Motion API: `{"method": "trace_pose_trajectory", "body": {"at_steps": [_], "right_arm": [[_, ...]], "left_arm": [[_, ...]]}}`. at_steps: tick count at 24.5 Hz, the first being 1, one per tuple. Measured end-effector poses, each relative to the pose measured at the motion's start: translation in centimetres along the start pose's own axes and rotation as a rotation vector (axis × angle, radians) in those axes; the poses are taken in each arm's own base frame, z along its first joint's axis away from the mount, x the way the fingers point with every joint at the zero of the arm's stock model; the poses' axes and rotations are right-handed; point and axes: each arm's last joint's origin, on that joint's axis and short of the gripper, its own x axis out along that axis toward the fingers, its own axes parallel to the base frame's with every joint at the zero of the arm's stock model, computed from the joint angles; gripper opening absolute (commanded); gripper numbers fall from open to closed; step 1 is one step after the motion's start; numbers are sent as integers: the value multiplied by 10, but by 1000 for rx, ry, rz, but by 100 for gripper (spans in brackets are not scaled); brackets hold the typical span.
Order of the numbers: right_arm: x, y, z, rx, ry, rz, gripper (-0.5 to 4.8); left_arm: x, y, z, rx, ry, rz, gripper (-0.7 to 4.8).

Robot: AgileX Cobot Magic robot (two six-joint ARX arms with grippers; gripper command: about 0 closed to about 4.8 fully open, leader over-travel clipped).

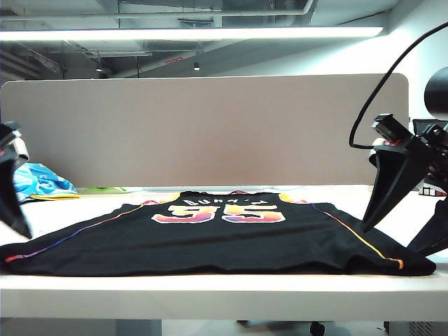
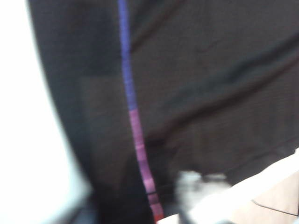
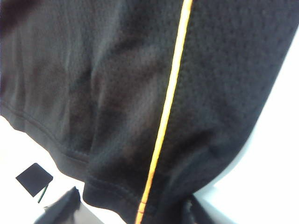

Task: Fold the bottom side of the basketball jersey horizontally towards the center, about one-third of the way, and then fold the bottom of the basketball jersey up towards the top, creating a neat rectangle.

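My jersey (image 1: 231,238) lies flat on the tabletop (image 1: 210,290). Left tool (image 1: 15,203) and right tool (image 1: 381,210) sit at its near corners; can't tell either's spread. Risk: pinching one layer, hem folds crooked.

Blurred black basketball jersey (image 2: 210,93) fills the view, blue-to-purple piping (image 2: 133,112) running down it.

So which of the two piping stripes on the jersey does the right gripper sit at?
The right gripper sits at the yellow-orange stripe on the basketball jersey; the other stripe runs purple-blue.
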Motion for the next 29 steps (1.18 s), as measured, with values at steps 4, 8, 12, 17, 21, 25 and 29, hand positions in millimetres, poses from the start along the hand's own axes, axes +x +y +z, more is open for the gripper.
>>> {"method": "trace_pose_trajectory", "body": {"at_steps": [4,8,12,17,21,25,29], "right_arm": [[7,-4,-5,10,21,-17,-6],[2,-1,-6,-1,6,-17,-6],[-35,23,-24,-73,-43,-17,-6],[-79,50,-64,-123,-80,-41,-6],[-103,62,-94,-161,-130,-65,-6],[-119,71,-112,-169,-247,-106,-6],[-113,69,-72,-172,-353,-134,-6]], "left_arm": [[3,2,-4,-23,28,6,-6],[-1,-2,-1,-32,34,-17,-6],[-33,-25,-5,14,-41,-22,-6],[-69,-59,-41,52,-35,-42,-6],[-88,-84,-70,150,-55,-94,-6],[-104,-100,-77,189,-219,-139,-6],[-95,-103,-33,206,-419,-149,-6]]}}
